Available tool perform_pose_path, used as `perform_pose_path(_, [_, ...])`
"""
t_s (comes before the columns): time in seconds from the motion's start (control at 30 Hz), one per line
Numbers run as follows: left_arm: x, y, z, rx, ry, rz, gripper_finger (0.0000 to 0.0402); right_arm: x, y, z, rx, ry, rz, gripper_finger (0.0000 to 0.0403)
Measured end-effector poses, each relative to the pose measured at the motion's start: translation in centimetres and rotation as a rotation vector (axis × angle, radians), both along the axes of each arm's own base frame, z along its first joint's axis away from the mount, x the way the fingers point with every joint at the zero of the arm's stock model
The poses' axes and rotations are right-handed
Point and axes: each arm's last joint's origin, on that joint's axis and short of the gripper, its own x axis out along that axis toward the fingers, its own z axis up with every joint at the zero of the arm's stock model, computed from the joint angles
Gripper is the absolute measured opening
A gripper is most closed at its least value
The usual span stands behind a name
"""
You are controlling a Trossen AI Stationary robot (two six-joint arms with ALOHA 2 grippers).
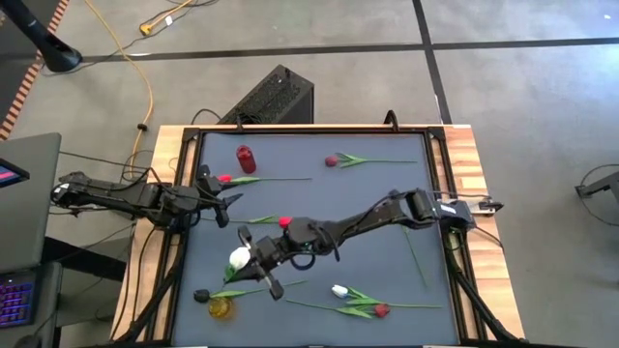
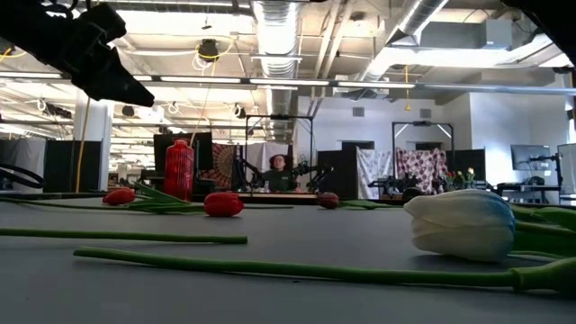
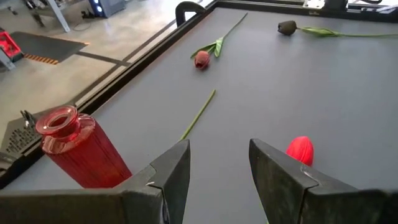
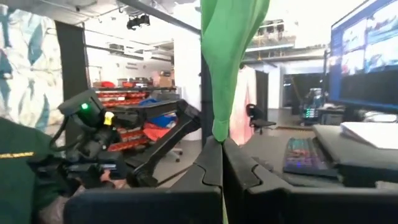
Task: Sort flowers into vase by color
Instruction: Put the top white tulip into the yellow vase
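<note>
Sorting barely begun: right hand (image 1: pixel 259 259) clamped on a white tulip (image 1: pixel 239 258), left hand (image 1: pixel 221 200) apart at nine o'clock, red vase (image 1: pixel 246 158) empty, tulips strewn across the tabletop (image 1: pixel 387 203).

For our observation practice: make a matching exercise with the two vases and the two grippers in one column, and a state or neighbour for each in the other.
1 red vase
2 yellow vase
3 left gripper
4 right gripper

A shut on white tulip
B open, empty
C beside dark tulip
D closest to the left gripper

Pairs: 1-D, 2-C, 3-B, 4-A
</note>
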Motion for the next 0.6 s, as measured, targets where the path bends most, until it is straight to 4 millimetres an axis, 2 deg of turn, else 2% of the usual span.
perform_pose_path(0.17, [0.0,0.0,0.1,0.026,0.004,0.009,0.0155,0.2,0.5,-0.6,-0.009,0.055,0.001,0.0018])
perform_pose_path(0.6, [0.0,0.1,0.2,0.051,0.002,0.018,0.0155,0.0,1.8,-0.8,-0.010,0.064,0.016,0.0018])
